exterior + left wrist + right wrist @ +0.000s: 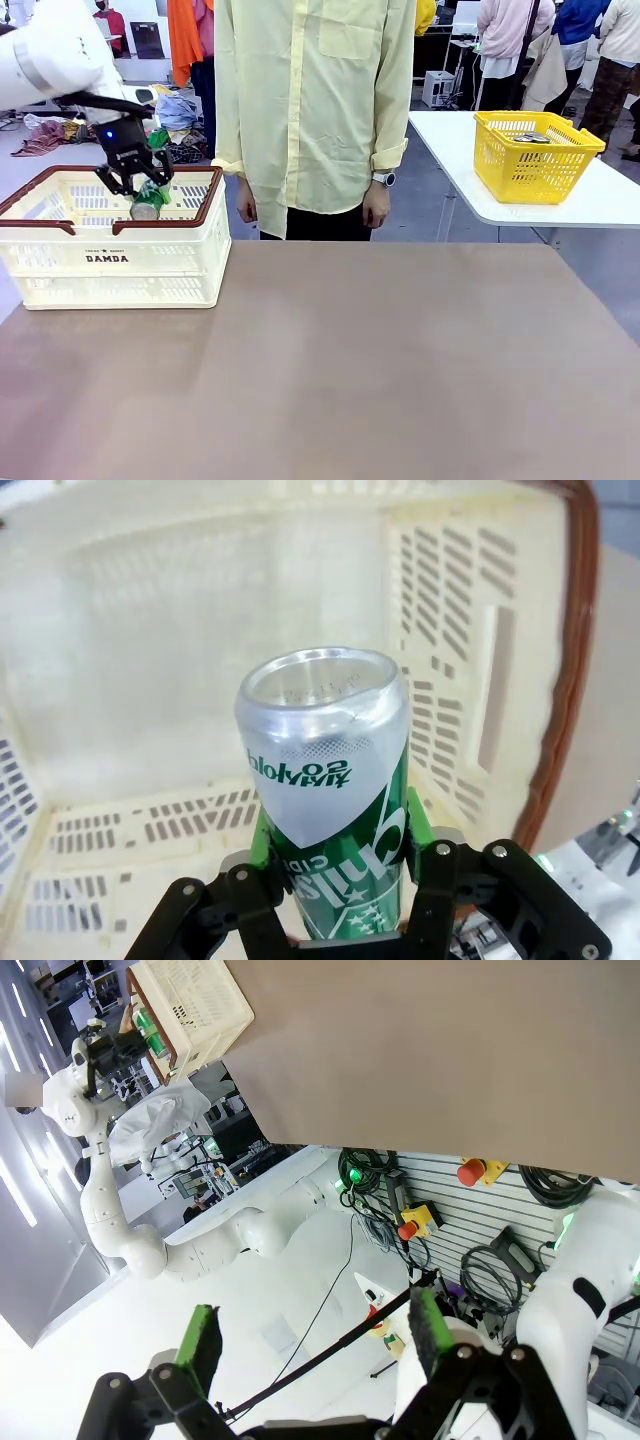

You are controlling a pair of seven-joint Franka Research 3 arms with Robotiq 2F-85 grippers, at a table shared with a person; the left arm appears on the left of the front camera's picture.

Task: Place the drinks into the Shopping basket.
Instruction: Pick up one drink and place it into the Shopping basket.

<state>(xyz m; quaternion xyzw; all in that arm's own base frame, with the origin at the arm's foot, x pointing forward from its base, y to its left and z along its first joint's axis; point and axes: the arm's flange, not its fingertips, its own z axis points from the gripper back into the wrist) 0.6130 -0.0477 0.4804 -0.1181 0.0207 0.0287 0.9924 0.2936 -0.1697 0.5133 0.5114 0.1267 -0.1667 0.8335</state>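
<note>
Left gripper (143, 190) is clenched on the green can (148, 200), its green pads (262, 832) pressing the can's lower body from both sides while the silver end points away from the wrist, down into the Shopping basket (110, 275). The can hangs slightly tilted in the basket's opening, about level with the dark red-brown rim and toward its right half; in the left wrist view the slotted walls ring it and the floor looks to lie well below it, untouched. This reads as the placing step, with the drink carried in but not yet let go. The next move calls for a short, steady descent clear of the walls, then parting the jaws so the can settles rather than drops and rolls, then a straight lift out. Right gripper (312, 1332) stands released and empty, off the near edge of the table (400, 360).
</note>
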